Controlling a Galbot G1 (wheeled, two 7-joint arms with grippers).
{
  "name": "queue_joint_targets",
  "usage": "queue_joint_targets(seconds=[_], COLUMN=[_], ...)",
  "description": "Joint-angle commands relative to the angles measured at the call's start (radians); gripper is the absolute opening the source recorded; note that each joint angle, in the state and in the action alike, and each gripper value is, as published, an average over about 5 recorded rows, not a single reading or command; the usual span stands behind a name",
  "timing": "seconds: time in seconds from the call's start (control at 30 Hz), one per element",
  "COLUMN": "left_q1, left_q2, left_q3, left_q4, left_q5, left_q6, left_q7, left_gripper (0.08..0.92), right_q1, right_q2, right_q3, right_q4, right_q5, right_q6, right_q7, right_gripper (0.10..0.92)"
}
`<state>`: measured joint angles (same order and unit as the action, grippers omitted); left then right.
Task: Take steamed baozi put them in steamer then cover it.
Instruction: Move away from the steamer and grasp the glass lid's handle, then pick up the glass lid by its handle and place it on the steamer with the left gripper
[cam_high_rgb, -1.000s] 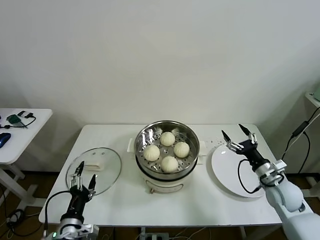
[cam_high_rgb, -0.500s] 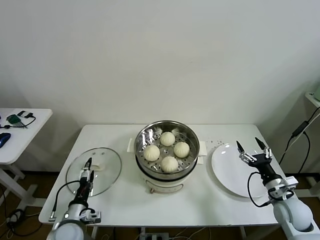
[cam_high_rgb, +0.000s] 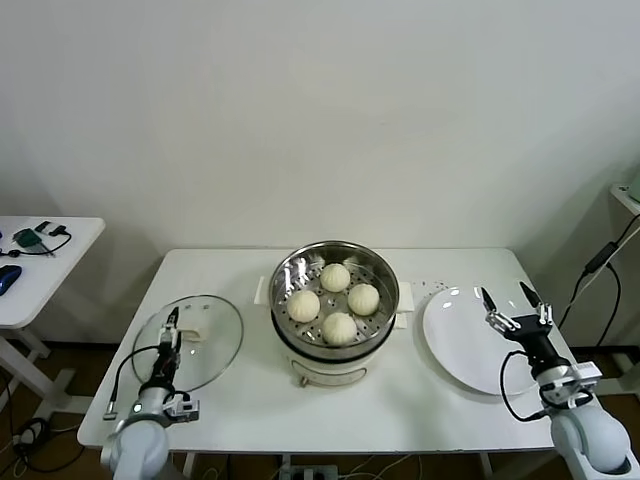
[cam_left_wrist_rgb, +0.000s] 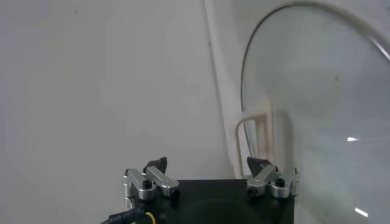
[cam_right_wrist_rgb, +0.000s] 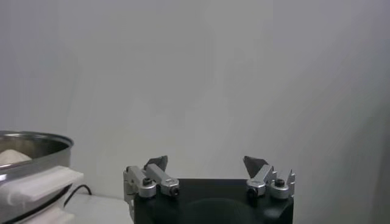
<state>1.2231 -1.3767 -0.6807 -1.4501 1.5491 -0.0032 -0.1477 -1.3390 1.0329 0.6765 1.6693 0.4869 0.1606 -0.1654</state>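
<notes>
From the head view I see four steamed baozi sitting on the perforated tray inside the steamer, which stands mid-table on its white base. The pot is uncovered. The cover, clear glass with a metal rim and a cream handle, lies flat on the white table to the robot's left of the steamer, well apart from it.

The left gripper is over the near part of the cover, pointing away from me; from the head camera its fingers line up edge-on, so their spacing is hard to read there. The left wrist view settles it: both fingertips stand apart, nothing between them, with the lid handle and rim beyond them. I cannot tell whether the gripper touches the glass.

The right gripper is above the right edge of a white plate that lies to the right of the steamer. Its jaws are spread wide and hold nothing. In the right wrist view the steamer rim and a white side handle show, cut off at the frame edge. The lower parts of both arms run out of frame.
</notes>
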Motion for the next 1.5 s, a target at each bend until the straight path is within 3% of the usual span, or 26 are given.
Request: queue_joint_targets(seconds=[0.03, 0.6, 1.17, 1.37, 1.5], left_q1=[-0.086, -0.117, -0.083, -0.026, 0.040], left_q2=[0.009, 0.008, 0.018, 0.045, 0.070], left_q3=[0.007, 0.017, 0.018, 0.020, 0.019], left_q4=[0.114, 0.148, 0.089, -0.036, -0.174], left_q5=[-0.038, -0.112, -0.189, -0.241, -0.273], left_q6=[-0.008, -0.045, -0.058, -0.032, 0.029], left_q7=[-0.019, -0.042, -0.013, -0.006, -0.003], left_gripper=[0.823, 0.803, 0.325, 0.169, 0.147], right_q1=[-0.009, -0.009, 0.008, 0.012, 0.017], right_q2=[0.010, 0.033, 0.053, 0.051, 0.047], right_q3=[0.017, 0.023, 0.016, 0.018, 0.019], right_q4=[-0.007, -0.020, -0.032, -0.036, -0.040], right_q5=[-0.019, -0.055, -0.084, -0.089, -0.088], right_q6=[0.003, 0.017, 0.022, 0.024, 0.024], right_q7=[0.001, -0.010, -0.020, -0.023, -0.024], right_gripper=[0.823, 0.823, 0.823, 0.823, 0.823])
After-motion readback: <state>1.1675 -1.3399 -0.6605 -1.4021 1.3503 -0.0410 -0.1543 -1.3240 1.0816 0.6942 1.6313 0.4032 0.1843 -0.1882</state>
